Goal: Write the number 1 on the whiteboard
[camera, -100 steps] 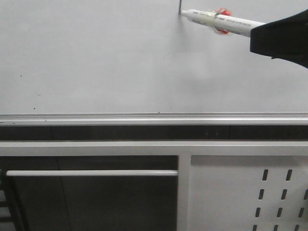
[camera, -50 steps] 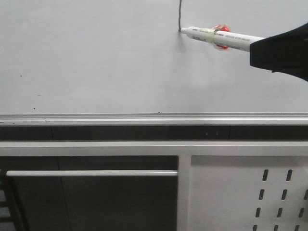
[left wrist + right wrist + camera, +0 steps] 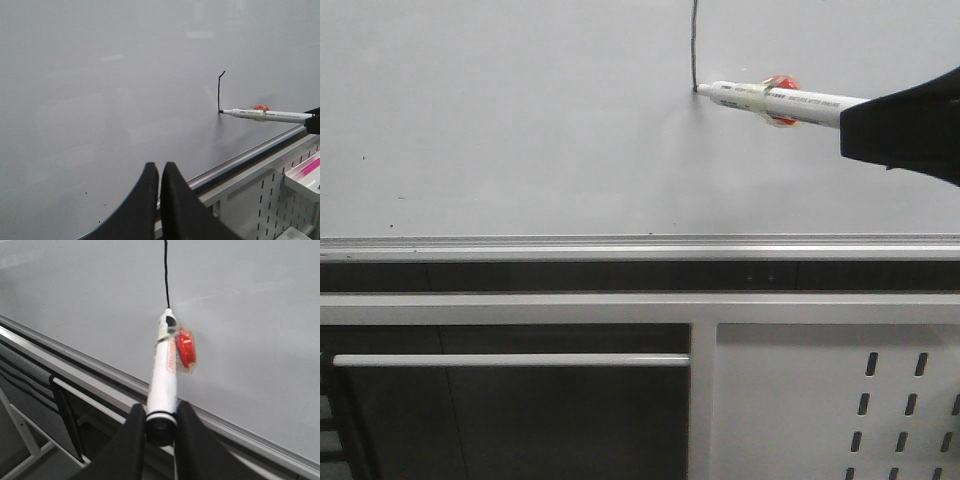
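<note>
Downward along the whiteboard [image 3: 520,120] is where my marker [image 3: 775,98] has travelled since the earlier frames: its tip sat near the top edge of the front view, and now it is lower, with the black line of the number 1 [image 3: 694,45] grown longer above it.

My right gripper [image 3: 160,427] has its fingers [image 3: 134,440] closed narrow on the back end of the marker, so the barrel sticks out ahead and only the tip touches the board. Held this way, the tip stays pressed at the lower end of the stroke while my black fingers stay off the surface and clear of the wet ink. A small red tag [image 3: 185,351] is taped to the barrel near the tip.

From the left wrist view the stroke [image 3: 219,92] runs nearly straight, with a little hook at its top, and ends right at the marker tip. I judge the digit is nearly drawn.

My left gripper [image 3: 159,172] hangs well apart from the stroke, its fingers pressed together and holding nothing.

Below the tip lies the board's silver rail [image 3: 620,245], with ample bare board in between. Under it are a white panel with slotted holes [image 3: 840,400] and a tray [image 3: 305,175] with something pink inside.
</note>
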Motion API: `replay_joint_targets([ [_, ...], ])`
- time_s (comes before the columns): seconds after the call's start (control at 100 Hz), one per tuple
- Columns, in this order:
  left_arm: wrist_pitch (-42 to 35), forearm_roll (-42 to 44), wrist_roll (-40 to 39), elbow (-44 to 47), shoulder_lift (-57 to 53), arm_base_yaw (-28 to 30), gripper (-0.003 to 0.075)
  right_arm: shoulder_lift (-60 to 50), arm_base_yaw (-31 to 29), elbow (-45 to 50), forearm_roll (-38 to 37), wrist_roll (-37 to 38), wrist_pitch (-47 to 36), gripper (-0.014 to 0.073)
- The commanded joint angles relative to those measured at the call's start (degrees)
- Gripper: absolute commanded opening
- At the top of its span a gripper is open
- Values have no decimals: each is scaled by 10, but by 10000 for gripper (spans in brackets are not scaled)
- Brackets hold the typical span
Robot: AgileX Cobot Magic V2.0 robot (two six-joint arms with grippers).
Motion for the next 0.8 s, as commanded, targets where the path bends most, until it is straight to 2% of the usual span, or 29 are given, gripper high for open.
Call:
replay_joint_targets([
  [0.0,-25,8,-4,-16,5,1,-18,0,-3,-15,1,3,-36,-51],
  [0.16,-25,8,-4,-16,5,1,-18,0,4,-15,-5,3,-37,-51],
  [0.49,-25,8,-4,-16,5,1,-18,-46,72,-11,-14,3,-30,-51],
  [0.79,-25,8,-4,-16,5,1,-18,-182,87,-9,-14,3,123,-51],
])
